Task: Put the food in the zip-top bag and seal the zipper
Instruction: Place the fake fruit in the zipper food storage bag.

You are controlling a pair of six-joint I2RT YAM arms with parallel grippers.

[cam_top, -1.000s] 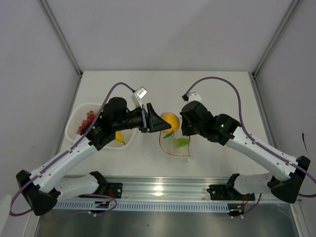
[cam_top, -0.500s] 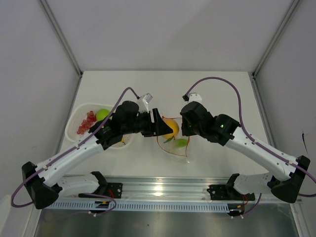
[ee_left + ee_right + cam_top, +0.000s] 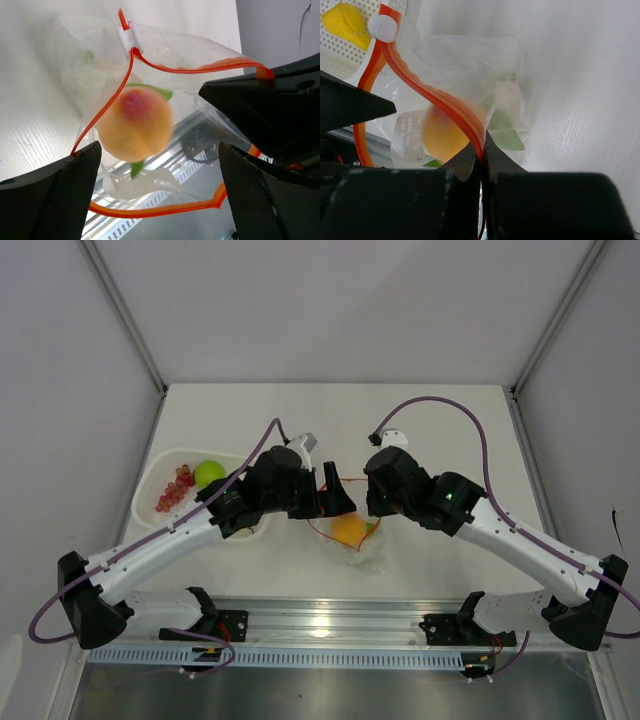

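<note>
Left fingers point(image 3: 50, 200) spread wide, holding nothing, above the orange point(image 3: 135, 125) in the zip-top bag point(image 3: 200, 50); right fingers point(image 3: 505, 167) clamp its zipper point(image 3: 445, 105).

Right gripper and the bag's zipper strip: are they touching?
Touching. In the right wrist view, the right gripper is shut on the zipper strip, pinching it between its fingertips.

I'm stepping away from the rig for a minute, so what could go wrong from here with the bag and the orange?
The right hand pinches the zipper at one spot only, so the floppy zip-top bag could slip free. The orange inside looks blurred, perhaps unsettled; it might roll out through the wide mouth. The open left hand hovers at that mouth and could snag the strip on leaving.
</note>
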